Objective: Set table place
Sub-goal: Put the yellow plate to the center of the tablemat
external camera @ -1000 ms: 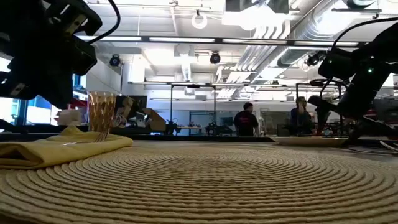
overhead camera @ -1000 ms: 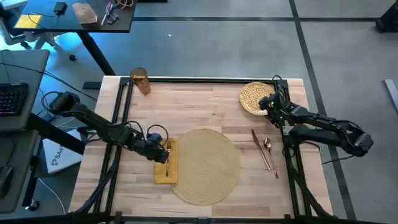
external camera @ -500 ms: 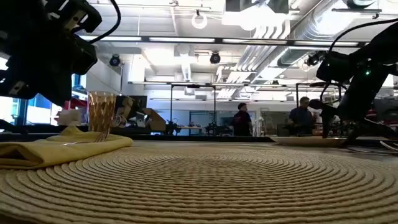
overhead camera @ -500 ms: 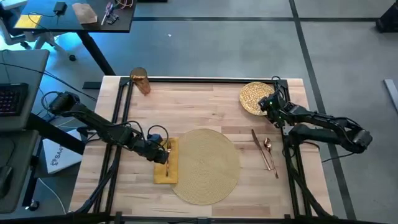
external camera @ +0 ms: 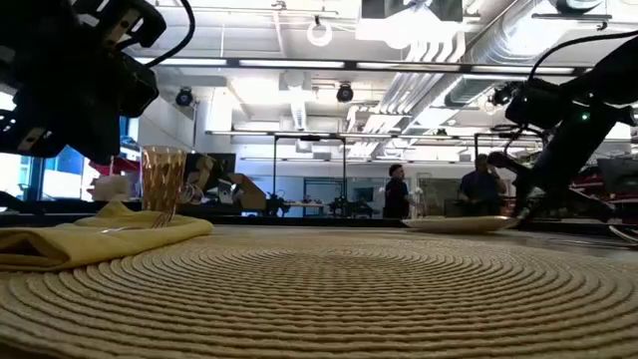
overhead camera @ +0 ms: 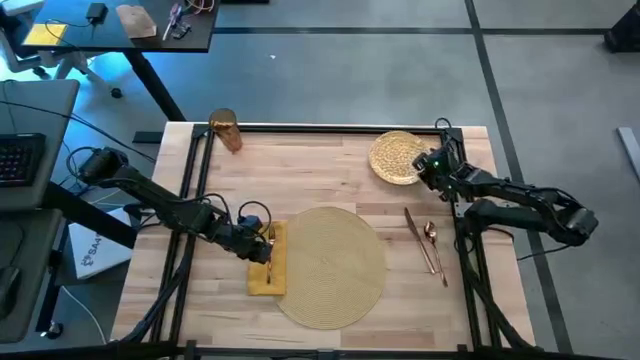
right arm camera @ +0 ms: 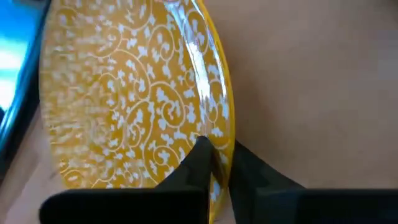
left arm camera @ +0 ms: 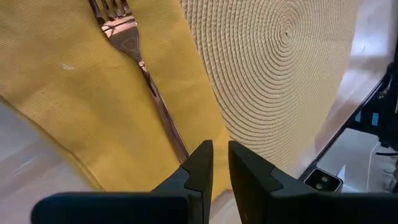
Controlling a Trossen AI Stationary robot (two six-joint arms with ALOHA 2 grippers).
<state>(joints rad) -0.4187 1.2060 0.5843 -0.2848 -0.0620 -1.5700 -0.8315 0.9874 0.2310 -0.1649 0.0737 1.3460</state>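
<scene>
right gripper point(overhead camera: 430, 163) is pinched on the rim of the round gold-patterned plate point(overhead camera: 396, 157), one finger over the edge and one under, as the right wrist view shows. prob the only way to get hold of a flat dish, so it can be dragged or lifted w/o tipping. plate sits just ahead of that gripper, near the far right corner of the light butcher-block wooden table point(overhead camera: 320, 170), well apart from the big round tan woven placemat point(overhead camera: 330, 265) where it likely belongs.

beside the right arm, nearer the front edge, copper knife point(overhead camera: 414, 230) and copper spoon point(overhead camera: 433, 247) lie side by side on bare wood, not yet placed.

left gripper point(overhead camera: 262, 243) hangs over the yellow folded napkin point(overhead camera: 266, 262), fingers nearly together w/ nothing between them. copper fork point(left arm camera: 144, 70) lies flat on the napkin just ahead of its tips, looks set down already. napkin touches the placemat's edge. amber cup point(overhead camera: 226, 131) stands far off, at the far left corner.
</scene>
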